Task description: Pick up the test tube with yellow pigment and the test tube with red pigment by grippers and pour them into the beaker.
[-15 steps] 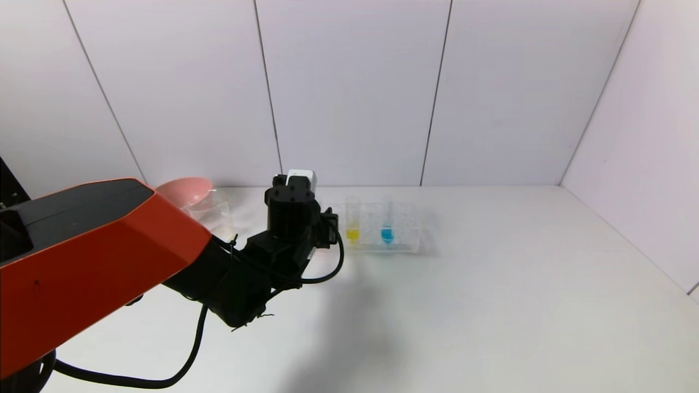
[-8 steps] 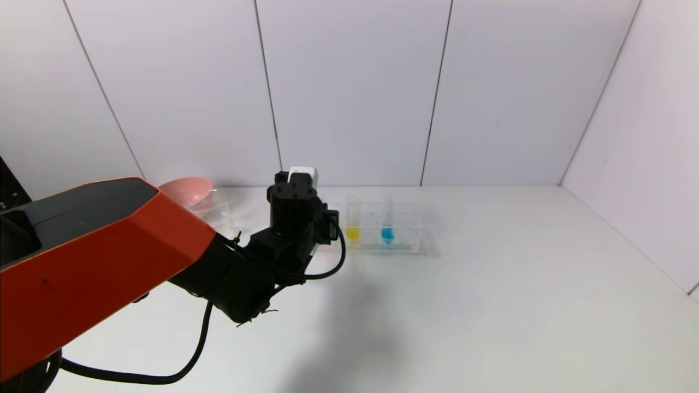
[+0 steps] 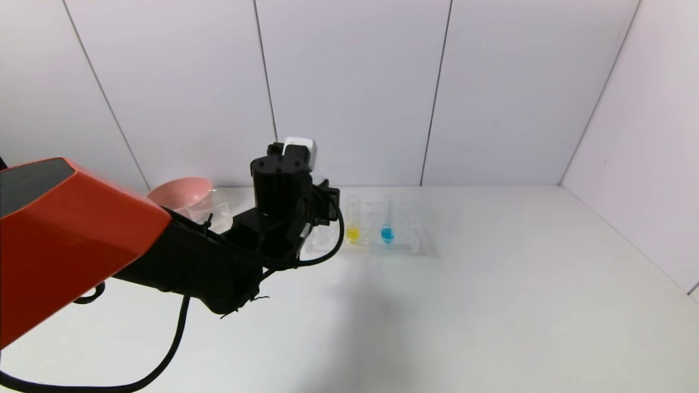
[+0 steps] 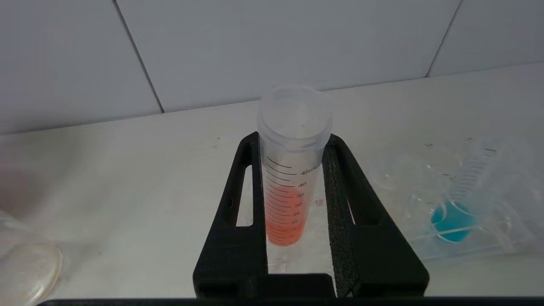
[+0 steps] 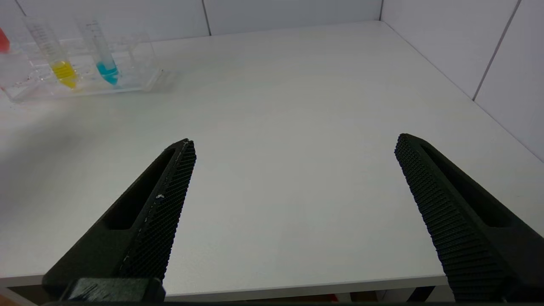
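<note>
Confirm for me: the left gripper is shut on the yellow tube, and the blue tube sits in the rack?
Not quite. The left gripper is shut on the red tube, as the left wrist view shows. The yellow tube stands in the rack beside the blue tube.

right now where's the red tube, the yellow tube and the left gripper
test tube with red pigment [image 4: 284, 212]: left wrist view, on its red liquid.
test tube with yellow pigment [image 3: 353, 233]: head view, on its yellow liquid.
left gripper [image 4: 293, 187]: left wrist view, midway between the fingertips, shut on the red tube.
</note>
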